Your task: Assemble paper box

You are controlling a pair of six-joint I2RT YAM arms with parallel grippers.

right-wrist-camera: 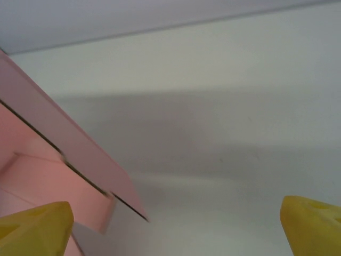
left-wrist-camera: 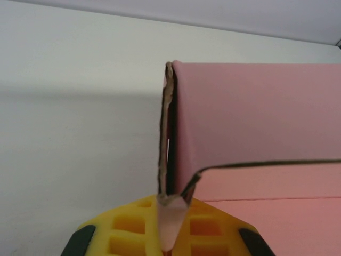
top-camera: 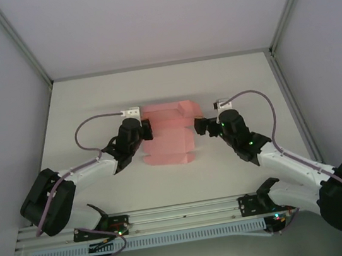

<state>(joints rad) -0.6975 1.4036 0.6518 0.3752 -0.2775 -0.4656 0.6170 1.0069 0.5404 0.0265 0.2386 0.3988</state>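
The paper box [top-camera: 166, 138] is pink and thin. It lies on the white table [top-camera: 91, 101], in the space between the two grippers. It is only partly folded. Some of it lies flat, and one side wall stands up.

The left gripper [top-camera: 148, 130] is at the left edge of the box. Its jaws are squeezed tight on the card. In the left wrist view, the left gripper [left-wrist-camera: 169, 229] has its yellow fingers [left-wrist-camera: 208, 232] pressed together on the bottom corner of the standing wall. The wall is folded double and rises straight up from the jaws. From there the rest of the paper box [left-wrist-camera: 256, 117] spreads out to one side of the jaws. The other side has bare table.

The right gripper [top-camera: 197, 127] is at the right edge of the box, across from the left one. Its jaws are spread wide apart and they hold nothing. In the right wrist view, the right gripper [right-wrist-camera: 176, 224] has one yellow finger [right-wrist-camera: 37, 221] just beside the pink card and the other finger [right-wrist-camera: 311, 216] far off over the table. A corner of the paper box [right-wrist-camera: 48, 160] pokes a little way into the gap between the jaws. It is too hard to tell whether the near finger touches the card.

A purple cable [top-camera: 88, 130] loops over the table behind the left gripper.
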